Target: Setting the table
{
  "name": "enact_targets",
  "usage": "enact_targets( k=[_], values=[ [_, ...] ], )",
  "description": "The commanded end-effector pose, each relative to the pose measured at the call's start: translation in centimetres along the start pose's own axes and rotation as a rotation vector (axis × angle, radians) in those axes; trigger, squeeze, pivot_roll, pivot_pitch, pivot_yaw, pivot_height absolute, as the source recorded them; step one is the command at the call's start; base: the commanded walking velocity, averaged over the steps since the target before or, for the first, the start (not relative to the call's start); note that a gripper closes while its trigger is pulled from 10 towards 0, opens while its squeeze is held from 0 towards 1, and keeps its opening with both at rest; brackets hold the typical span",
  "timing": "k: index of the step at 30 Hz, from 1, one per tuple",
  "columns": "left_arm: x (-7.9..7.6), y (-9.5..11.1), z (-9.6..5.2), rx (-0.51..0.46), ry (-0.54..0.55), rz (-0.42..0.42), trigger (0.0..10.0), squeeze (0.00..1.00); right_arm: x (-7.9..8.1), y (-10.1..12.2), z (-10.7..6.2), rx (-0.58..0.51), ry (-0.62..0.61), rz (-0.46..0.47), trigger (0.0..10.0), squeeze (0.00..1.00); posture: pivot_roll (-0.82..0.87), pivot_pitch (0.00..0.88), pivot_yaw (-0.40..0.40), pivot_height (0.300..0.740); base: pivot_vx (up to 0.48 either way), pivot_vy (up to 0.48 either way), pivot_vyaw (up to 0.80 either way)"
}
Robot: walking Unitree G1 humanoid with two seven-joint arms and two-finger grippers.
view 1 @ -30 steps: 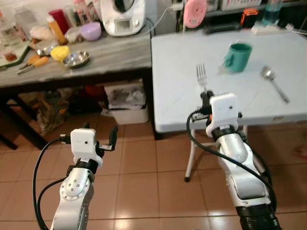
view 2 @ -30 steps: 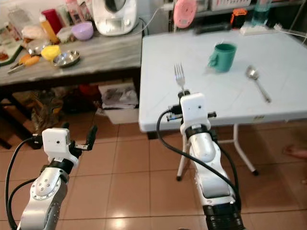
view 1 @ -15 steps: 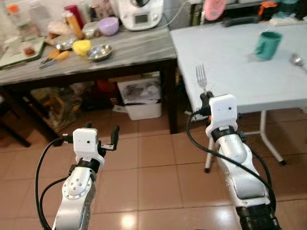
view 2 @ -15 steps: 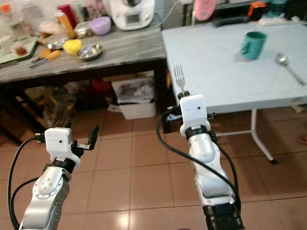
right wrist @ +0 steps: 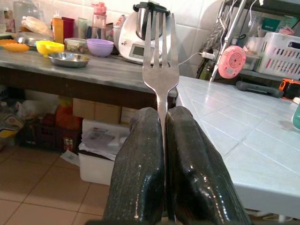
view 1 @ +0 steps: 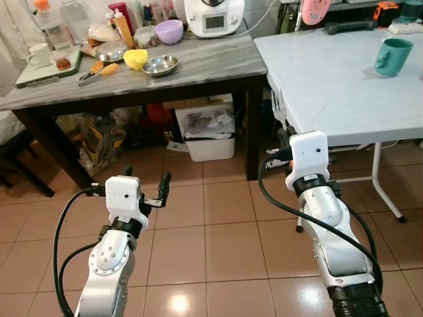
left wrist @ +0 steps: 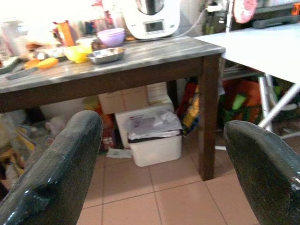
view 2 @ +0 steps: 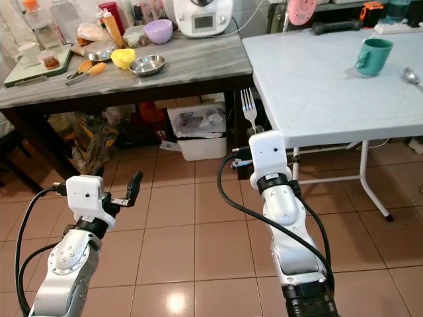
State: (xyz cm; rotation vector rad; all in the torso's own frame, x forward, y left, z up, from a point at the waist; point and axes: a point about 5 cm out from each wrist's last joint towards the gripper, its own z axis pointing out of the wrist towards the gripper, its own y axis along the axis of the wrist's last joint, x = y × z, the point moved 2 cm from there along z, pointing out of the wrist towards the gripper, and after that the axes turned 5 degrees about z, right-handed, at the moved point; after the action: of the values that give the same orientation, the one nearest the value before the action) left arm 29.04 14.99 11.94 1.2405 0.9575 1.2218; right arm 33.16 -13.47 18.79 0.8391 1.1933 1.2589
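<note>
1. The right gripper [right wrist: 161, 154] has its 2 black fingers [right wrist: 136, 164] pressed together on the handle of a silver fork [view 2: 248, 108], which stands upright with its 4 tines pointing up
2. In the head views the fork is held over the tiled floor [view 1: 218, 244], just off the near left corner of the white folding table [view 2: 317, 86] and not touching it
3. On that white table a teal mug [view 2: 372, 55] stands toward the far right, and the bowl of a spoon [view 2: 411, 76] lies at the right edge of the right eye view, beyond the mug
4. The left gripper [view 1: 145, 188] is raised over the floor in front of the robot, its 2 fingers [left wrist: 61, 168] spread wide apart with nothing between them
5. Ahead on the left stands a dark wooden table [view 1: 132, 82] with a grey top, carrying a steel bowl [view 1: 160, 65], a yellow bowl [view 1: 135, 59], a purple bowl [view 1: 170, 30], a white kitchen appliance [view 1: 213, 14] and bottles at the back
6. Under the wooden table sits a white bin [view 1: 210, 135] with paper in it, beside a box and bags
7. A pink round object [view 2: 302, 10] stands behind the white table near the wall
</note>
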Motion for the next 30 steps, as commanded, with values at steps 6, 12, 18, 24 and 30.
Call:
enact_targets(
  k=[6, 12, 18, 24, 30],
  values=[
    [0.29, 0.06, -0.12, -0.004, -0.009, 0.005, 10.0, 0.00, 0.28, 0.99, 0.38, -0.044, 0.006, 0.001, 10.0, 0.00, -0.24, 0.081, 0.138, 0.740, 0.393, 0.000, 0.00],
    [0.13, 0.04, -0.07, -0.004, -0.016, 0.000, 10.0, 0.00, 0.35, 0.96, 0.33, -0.045, 0.006, 0.001, 10.0, 0.00, -0.24, 0.079, 0.141, 0.740, 0.399, 0.000, 0.00],
    [0.03, 0.04, -0.03, -0.002, -0.019, -0.003, 10.0, 0.00, 0.27, 0.99, 0.33, -0.045, 0.006, -0.002, 10.0, 0.00, -0.25, 0.084, 0.142, 0.740, 0.402, 0.000, 0.00],
    [-0.10, -0.06, -0.08, 0.002, -0.022, -0.008, 10.0, 0.00, 0.44, 0.93, 0.28, -0.045, 0.012, -0.007, 10.0, 0.00, -0.25, 0.084, 0.142, 0.740, 0.402, 0.000, 0.00],
    [-0.21, -0.03, 0.03, 0.002, -0.026, -0.009, 10.0, 0.00, 0.46, 1.06, 0.33, -0.052, 0.019, -0.028, 10.0, 0.00, -0.25, 0.085, 0.143, 0.740, 0.407, 0.000, 0.00]
  ],
)
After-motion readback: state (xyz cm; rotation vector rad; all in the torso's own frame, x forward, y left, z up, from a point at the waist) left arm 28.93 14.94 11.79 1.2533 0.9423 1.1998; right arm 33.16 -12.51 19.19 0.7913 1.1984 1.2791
